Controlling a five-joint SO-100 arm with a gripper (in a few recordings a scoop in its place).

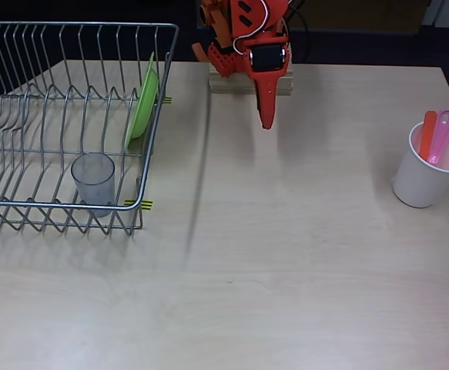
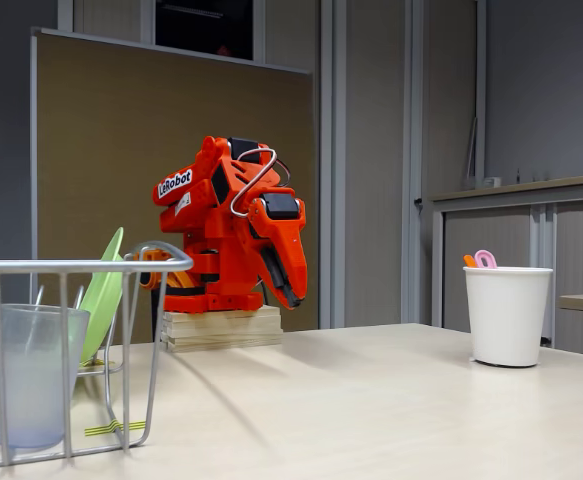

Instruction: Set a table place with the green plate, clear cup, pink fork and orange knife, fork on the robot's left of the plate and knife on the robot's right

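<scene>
Nearest the fixed camera, the clear cup stands upright inside the wire rack, and the green plate leans on edge against the rack's side wall behind the cup; dragging either out sideways could snag the wires. Well across the table from the rack, the pink fork and orange knife stand in a white cup that could tip. Farthest back, the gripper hangs folded, fingers seemingly together, holding nothing

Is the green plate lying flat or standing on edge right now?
On edge: the green plate stands upright in the wire dish rack, leaning slightly, its face turned sideways in the fixed view.
</scene>
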